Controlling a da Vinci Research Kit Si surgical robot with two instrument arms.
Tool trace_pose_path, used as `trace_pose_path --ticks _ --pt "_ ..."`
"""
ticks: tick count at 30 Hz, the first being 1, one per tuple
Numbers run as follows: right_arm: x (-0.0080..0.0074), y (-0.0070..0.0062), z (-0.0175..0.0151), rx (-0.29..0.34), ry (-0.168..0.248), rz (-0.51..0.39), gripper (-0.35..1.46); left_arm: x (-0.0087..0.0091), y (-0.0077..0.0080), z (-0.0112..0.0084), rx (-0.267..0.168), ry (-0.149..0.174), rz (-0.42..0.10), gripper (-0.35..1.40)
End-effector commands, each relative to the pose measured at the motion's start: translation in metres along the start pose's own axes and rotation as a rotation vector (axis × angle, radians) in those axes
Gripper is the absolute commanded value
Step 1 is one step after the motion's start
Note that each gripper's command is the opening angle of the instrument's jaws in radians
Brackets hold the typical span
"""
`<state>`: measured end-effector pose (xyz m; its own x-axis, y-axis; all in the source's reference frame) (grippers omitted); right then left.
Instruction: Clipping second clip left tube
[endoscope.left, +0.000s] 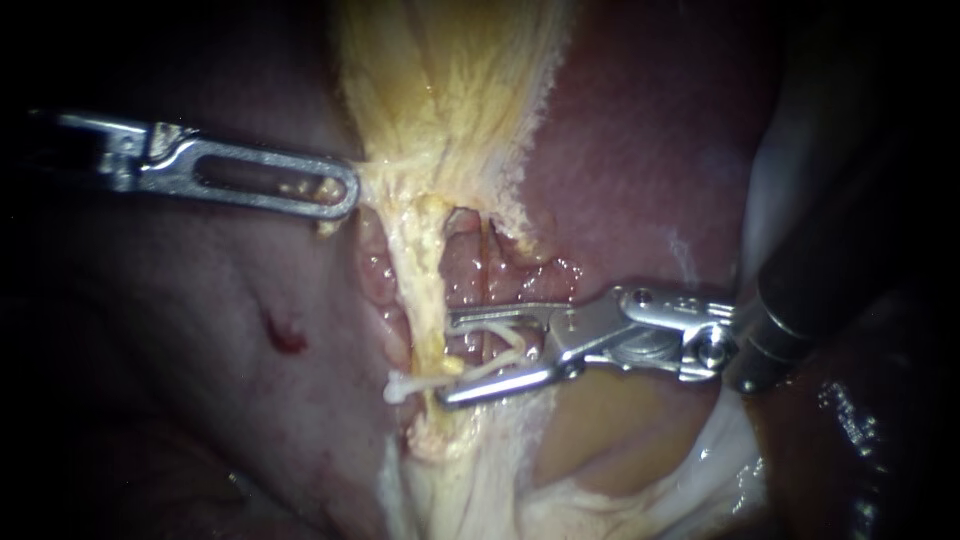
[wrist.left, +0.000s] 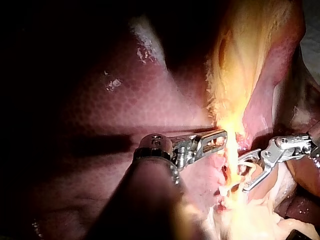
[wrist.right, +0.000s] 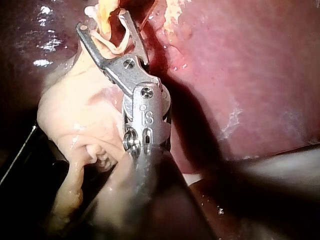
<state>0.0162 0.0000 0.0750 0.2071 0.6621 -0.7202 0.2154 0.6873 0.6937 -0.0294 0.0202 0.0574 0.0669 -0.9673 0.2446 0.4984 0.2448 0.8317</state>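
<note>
A yellowish tube (endoscope.left: 425, 300) runs down from the pale yellow gallbladder tissue (endoscope.left: 440, 80). My right instrument (endoscope.left: 447, 360) comes in from the right with its jaws spread on either side of this tube. They hold an open white clip (endoscope.left: 505, 340) whose lower leg reaches across the tube to its far side. The right wrist view has the clip (wrist.right: 114, 40) seated between the jaws of the right instrument (wrist.right: 102, 20). My left instrument (endoscope.left: 340, 195) grips the tissue at the top of the tube and holds it taut. It also shows in the left wrist view as the left instrument (wrist.left: 219, 139), close to the right instrument (wrist.left: 243, 175).
Dark red liver (endoscope.left: 640, 180) lies behind and to the right. A second pinkish strand (endoscope.left: 480, 270) runs beside the tube. A small blood spot (endoscope.left: 285, 335) marks the tissue on the left. Pale fatty tissue (endoscope.left: 600, 440) lies under the right instrument's jaws.
</note>
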Motion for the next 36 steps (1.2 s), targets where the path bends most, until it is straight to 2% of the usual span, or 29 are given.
trace_pose_path --ticks 1,12,20,23,29,32,36 --pt "-0.0001 0.0000 0.0003 0.003 0.000 -0.001 0.50 0.0000 0.0000 0.0000 0.000 0.000 0.000 -0.35" --pt "-0.0010 -0.0002 0.0030 0.050 -0.010 0.006 0.50 0.0000 0.0000 0.0001 0.000 -0.001 0.000 -0.35" --pt "-0.0014 0.0000 0.0052 0.096 0.019 0.010 0.50 0.0000 0.0000 0.0002 -0.001 -0.001 0.000 -0.35" --pt "-0.0013 0.0000 0.0056 0.099 0.039 0.008 0.50 0.0000 0.0000 0.0002 -0.001 -0.001 0.000 -0.35" --pt "-0.0012 0.0001 0.0058 0.102 0.051 0.007 0.50 0.0000 0.0000 0.0002 -0.001 -0.001 0.000 -0.35" --pt "-0.0012 -0.0001 0.0058 0.106 0.051 0.013 0.50 0.0000 0.0000 0.0002 -0.001 -0.001 0.000 -0.35" --pt "-0.0010 -0.0010 0.0059 0.122 0.049 0.009 0.50 0.0000 0.0000 0.0002 -0.001 -0.001 0.000 -0.35"
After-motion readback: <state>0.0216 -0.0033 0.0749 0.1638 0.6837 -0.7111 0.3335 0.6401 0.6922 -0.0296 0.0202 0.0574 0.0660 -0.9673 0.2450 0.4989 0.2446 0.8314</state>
